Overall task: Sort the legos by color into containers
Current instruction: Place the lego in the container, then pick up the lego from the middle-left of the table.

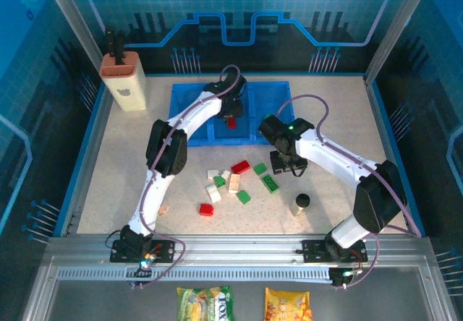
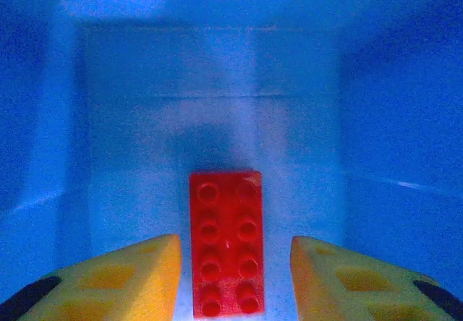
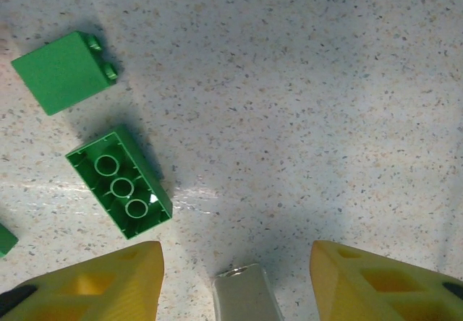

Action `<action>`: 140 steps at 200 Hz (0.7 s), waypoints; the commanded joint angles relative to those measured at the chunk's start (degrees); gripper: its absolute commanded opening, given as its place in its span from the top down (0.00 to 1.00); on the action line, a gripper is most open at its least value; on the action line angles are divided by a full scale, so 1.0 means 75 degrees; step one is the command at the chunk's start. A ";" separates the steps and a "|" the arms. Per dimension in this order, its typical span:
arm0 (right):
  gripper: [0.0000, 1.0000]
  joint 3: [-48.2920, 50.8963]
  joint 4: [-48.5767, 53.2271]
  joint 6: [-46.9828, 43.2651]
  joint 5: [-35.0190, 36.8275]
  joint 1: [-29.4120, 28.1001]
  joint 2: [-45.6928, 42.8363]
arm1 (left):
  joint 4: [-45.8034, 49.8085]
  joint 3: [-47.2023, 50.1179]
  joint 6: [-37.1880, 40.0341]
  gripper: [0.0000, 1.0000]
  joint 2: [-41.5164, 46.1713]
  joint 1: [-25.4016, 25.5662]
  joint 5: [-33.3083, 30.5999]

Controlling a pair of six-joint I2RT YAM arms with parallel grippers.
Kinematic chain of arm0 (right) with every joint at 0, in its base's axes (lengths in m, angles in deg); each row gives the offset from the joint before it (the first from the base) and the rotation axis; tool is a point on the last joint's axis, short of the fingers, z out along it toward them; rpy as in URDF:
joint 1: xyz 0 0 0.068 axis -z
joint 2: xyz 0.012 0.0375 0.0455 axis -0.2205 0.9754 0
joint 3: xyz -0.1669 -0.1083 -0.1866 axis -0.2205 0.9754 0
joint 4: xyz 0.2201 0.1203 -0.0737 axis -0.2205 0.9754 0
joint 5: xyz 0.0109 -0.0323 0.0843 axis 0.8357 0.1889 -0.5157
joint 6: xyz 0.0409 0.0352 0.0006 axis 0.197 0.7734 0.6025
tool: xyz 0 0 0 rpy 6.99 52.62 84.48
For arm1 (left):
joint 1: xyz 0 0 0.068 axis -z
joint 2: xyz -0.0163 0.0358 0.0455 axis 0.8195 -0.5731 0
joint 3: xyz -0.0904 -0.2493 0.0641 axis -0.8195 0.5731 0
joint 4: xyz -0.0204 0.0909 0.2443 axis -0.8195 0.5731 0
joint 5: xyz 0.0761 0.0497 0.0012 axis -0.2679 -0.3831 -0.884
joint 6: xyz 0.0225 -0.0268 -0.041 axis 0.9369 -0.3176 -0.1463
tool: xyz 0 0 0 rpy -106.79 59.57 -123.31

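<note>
You work on a pale speckled table (image 1: 340,118), closed in by blue walls (image 1: 325,17) with a grid pattern. The blue tray (image 1: 271,93) lies at the far side, and most legos (image 1: 235,180) lie loose in the middle of the table.

Your left gripper (image 2: 235,249) is a little apart around a red brick (image 2: 226,241), which lies flat on the tray floor and is not pinched. The dividers show on both sides of the brick, so it is the middle compartment.

Your right gripper (image 3: 236,249) is partly open over the table, near two green bricks (image 3: 119,183). A pale grey piece (image 3: 244,292) between its fingers is cut off at the edge, and I cannot tell what it is.
</note>
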State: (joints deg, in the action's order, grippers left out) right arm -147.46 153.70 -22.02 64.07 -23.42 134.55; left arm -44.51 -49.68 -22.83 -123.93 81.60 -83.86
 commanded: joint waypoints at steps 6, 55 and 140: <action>0.43 0.0017 -0.0289 0.0020 -0.0360 -0.0216 -0.0012 | 0.0288 0.0306 0.0121 0.55 0.0946 -0.0003 0.0256; 0.43 -0.0109 -0.0402 -0.0104 -0.0437 -0.0483 0.0353 | 0.0443 0.1438 0.0364 0.56 0.2244 -0.0004 0.0608; 0.44 -0.0196 -0.0647 -0.0033 -0.0474 -0.0626 0.0835 | 0.0100 0.5192 0.0155 0.57 0.4900 0.0283 0.0803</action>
State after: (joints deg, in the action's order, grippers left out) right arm -147.46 149.09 -22.46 61.17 -26.77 138.99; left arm -43.61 -16.61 -20.98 -92.64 82.19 -79.35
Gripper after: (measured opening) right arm 0.565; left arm 0.435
